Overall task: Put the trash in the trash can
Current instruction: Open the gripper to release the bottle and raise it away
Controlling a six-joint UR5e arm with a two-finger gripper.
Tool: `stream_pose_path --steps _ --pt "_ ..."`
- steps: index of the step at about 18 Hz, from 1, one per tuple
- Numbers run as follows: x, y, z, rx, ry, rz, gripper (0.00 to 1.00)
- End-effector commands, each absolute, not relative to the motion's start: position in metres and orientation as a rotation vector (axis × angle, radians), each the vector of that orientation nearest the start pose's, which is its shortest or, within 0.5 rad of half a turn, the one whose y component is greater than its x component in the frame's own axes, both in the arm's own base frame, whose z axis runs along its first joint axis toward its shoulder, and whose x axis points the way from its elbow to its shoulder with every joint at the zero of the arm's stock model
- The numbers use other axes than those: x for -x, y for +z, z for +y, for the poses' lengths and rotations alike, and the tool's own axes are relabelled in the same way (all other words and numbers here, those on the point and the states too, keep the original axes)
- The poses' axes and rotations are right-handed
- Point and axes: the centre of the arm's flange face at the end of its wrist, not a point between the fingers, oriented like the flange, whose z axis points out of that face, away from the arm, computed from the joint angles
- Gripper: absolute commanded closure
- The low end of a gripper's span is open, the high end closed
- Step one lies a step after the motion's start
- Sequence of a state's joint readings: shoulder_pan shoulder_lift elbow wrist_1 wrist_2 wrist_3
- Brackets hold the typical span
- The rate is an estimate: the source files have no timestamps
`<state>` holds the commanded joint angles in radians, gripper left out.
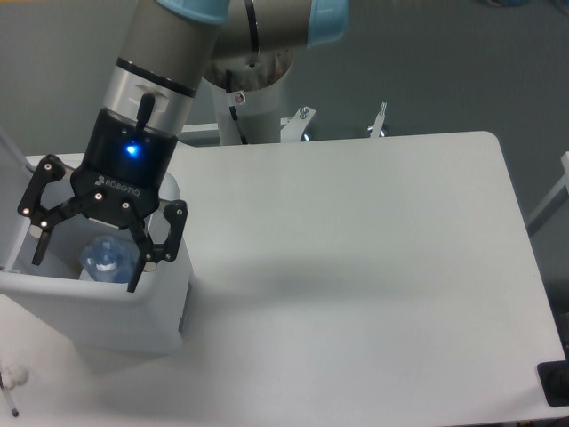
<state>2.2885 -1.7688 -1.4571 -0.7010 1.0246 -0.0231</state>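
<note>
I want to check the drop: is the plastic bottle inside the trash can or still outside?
Inside. The bottle sits below the trash can rim, between the open gripper fingers, untouched.

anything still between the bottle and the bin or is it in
Nothing visible blocks it. The bottle already sits inside the trash can, below the open tool, whose fingers are spread on either side of it.

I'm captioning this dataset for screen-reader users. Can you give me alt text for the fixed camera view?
A robot arm's black two-finger gripper, jaws spread open, hangs over an open light-grey trash can at the left edge of a white table, with a clear plastic bottle inside the can between the fingers. A small whitish object lies near the bottom-left corner.
</note>
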Motion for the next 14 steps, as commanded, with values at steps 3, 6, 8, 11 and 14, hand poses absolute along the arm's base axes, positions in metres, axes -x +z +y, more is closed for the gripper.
stream_pose_path --steps 3,6,8,11,14 --pt "0.276 0.544 0.545 2.198 -0.156 -0.571 0.0" --pt "0.287 0.53 0.504 2.263 0.013 -0.557 0.0" --pt "0.3 0.517 0.468 2.323 0.178 -0.587 0.0" --pt "0.327 0.5 0.424 2.461 0.417 -0.576 0.0" --pt "0.355 0.482 0.396 2.613 0.428 -0.456 0.0"
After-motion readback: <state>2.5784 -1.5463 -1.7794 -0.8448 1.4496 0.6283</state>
